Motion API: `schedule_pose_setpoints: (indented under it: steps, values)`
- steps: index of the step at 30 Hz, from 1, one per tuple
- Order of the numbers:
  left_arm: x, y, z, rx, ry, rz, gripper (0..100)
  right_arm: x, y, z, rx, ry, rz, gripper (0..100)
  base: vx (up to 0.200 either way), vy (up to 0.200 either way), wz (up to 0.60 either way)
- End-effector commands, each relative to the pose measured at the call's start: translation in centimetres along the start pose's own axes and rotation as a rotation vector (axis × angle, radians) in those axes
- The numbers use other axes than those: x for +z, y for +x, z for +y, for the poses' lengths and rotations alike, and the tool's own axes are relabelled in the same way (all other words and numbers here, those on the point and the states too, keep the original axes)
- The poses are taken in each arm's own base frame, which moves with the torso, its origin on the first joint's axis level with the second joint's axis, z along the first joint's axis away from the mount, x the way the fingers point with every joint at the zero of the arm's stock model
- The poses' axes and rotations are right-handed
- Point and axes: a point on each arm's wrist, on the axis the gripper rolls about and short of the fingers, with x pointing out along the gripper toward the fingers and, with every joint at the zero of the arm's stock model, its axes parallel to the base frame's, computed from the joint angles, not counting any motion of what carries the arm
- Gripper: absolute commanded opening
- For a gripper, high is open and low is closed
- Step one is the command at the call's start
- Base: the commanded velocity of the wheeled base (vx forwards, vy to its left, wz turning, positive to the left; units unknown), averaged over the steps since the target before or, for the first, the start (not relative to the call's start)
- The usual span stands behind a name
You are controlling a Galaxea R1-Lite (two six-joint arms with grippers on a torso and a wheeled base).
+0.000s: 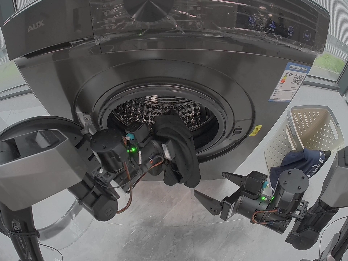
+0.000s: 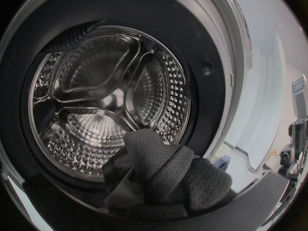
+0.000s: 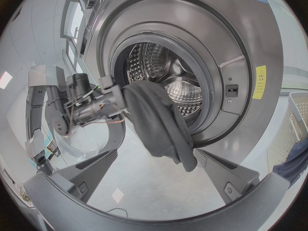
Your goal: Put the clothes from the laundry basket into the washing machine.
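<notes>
Though black garment (image 1: 185, 153) shrouds left hand (image 1: 165, 152) clamped on it, right hand's (image 1: 209, 184) jaws gape apart.

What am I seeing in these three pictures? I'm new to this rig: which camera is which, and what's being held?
A two-armed robot faces an open front-loading washing machine. The head view looks down from the robot's head; the other two come from cameras on its wrists. The left gripper holds a black garment at the door opening, part hanging outside; the left wrist view looks past that cloth into the steel drum. The right gripper is open and empty, low before the machine. On the floor to the robot's right stands the laundry basket, holding a navy garment.
</notes>
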Motion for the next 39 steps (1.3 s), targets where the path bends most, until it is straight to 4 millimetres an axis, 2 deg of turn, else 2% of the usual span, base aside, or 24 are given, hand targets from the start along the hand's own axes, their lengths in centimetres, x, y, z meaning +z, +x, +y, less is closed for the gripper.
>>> schedule_pose_setpoints:
  steps: [1,9,14,19,20,23,33,34,39]
  values:
    - [-2.5,3.9,0.8,0.021,0.0,-0.02,0,-0.2,-0.1,0.2,0.009,-0.002,0.01,100,0.0,0.0,0.0]
    - [-3.8,6.4,3.1,0.09,0.008,0.003,0,-0.3,-0.1,0.2,0.009,-0.001,0.015,100,0.0,0.0,0.0]
    - [-3.5,8.5,4.3,0.13,0.009,0.045,0,-0.6,0.1,0.2,0.009,-0.003,0.026,100,0.0,0.0,0.0]
    - [-3.3,10.8,5.9,0.19,0.015,0.008,0,-0.7,0.1,0.2,0.01,-0.002,0.031,100,0.0,0.0,0.0]
    - [-2.8,11.7,6.5,0.205,0.015,-0.006,0,-0.7,0.1,0.2,0.009,-0.002,0.03,100,0.0,0.0,0.0]
    - [-1.9,12.6,6.7,0.248,-0.009,-0.036,0,-0.7,0.1,0.2,0.01,-0.002,0.031,100,0.0,0.0,0.0]
    - [-1.3,12.6,6.3,0.283,-0.054,-0.049,0,-0.7,0.1,0.2,0.009,-0.002,0.029,100,0.0,0.0,0.0]
    - [-1.1,12.5,6.2,0.283,-0.063,-0.05,100,-0.7,0.1,0.2,0.007,-0.002,0.029,100,0.0,0.0,0.0]
    - [0.2,11.2,4.5,0.268,-0.133,0.015,100,-0.8,0.1,0.2,0.009,-0.002,0.03,100,0.0,0.0,0.0]
